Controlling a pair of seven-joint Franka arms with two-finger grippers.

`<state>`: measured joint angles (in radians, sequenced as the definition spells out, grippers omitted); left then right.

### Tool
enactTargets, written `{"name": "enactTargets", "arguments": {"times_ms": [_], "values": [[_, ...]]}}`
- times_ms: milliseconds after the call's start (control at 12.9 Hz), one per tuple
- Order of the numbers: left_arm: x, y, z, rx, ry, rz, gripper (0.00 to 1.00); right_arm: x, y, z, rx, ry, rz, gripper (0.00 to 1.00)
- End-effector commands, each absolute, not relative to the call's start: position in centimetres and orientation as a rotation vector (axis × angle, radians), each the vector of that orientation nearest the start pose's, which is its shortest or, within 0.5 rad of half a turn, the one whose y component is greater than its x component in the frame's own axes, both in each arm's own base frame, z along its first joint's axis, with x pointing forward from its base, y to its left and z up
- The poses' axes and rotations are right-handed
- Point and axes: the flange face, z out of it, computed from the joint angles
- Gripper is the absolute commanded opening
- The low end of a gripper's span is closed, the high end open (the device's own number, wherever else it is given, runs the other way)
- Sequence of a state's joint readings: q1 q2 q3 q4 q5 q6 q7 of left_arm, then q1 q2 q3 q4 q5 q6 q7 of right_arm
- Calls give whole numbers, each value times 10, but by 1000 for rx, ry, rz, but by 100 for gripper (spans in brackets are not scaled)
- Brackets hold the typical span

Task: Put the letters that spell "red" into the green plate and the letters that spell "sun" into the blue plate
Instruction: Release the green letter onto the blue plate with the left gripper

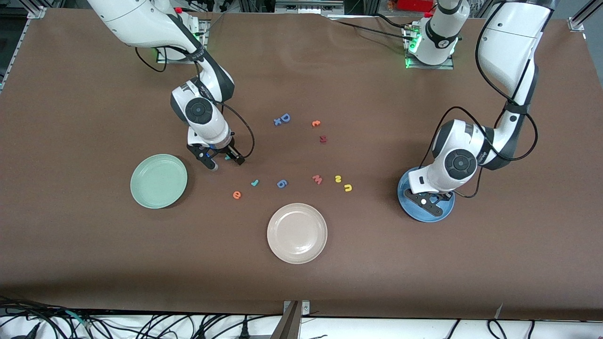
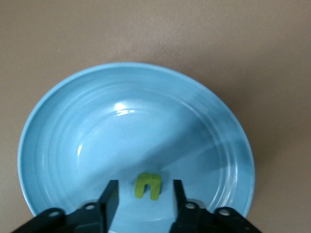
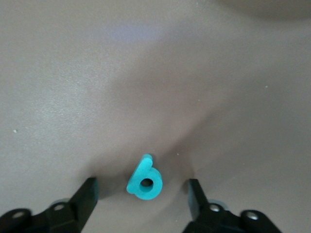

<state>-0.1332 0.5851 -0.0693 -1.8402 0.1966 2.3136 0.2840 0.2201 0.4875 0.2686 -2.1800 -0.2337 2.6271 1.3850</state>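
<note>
My left gripper (image 1: 431,200) (image 2: 144,184) hangs open low over the blue plate (image 1: 404,201) (image 2: 121,111). A green "n" (image 2: 148,186) lies flat in the plate between the fingers, touching neither. Near the green plate (image 1: 158,181), my right gripper (image 1: 226,162) (image 3: 142,183) stands open on the table around the teal "d" (image 3: 144,182), with a gap on each side. The teal "r" (image 1: 255,182) and orange "e" (image 1: 237,194) lie between the green and beige plates. Toward the blue plate lie the yellow "s" (image 1: 338,178) and yellow "u" (image 1: 348,188).
A beige plate (image 1: 297,232) sits nearest the front camera, mid-table. Other loose letters: a blue "g" (image 1: 281,183), a pink "w" (image 1: 317,179), a dark red "R" (image 1: 323,139), a small orange letter (image 1: 316,123) and a blue "D" (image 1: 285,117) farther back.
</note>
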Motion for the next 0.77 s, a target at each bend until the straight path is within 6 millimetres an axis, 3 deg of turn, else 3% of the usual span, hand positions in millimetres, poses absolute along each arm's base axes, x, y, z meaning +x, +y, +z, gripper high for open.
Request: {"name": "enactTargets", "arguments": {"times_ms": [0,155,309,695], "values": [[629,-129,209,-2871,970,149,100,479,262,173,-2963,1052,13,59],[631,-148,227,-2881,989,105,100,480,261,173,-2971,1029,13,46],[628,-172,240,-2891,1016,83,100,480,260,173,-2975,1018,13,46],[619,-234,264,-2999,796,70,100,486,251,174,-2974,1017,9,46]]}}
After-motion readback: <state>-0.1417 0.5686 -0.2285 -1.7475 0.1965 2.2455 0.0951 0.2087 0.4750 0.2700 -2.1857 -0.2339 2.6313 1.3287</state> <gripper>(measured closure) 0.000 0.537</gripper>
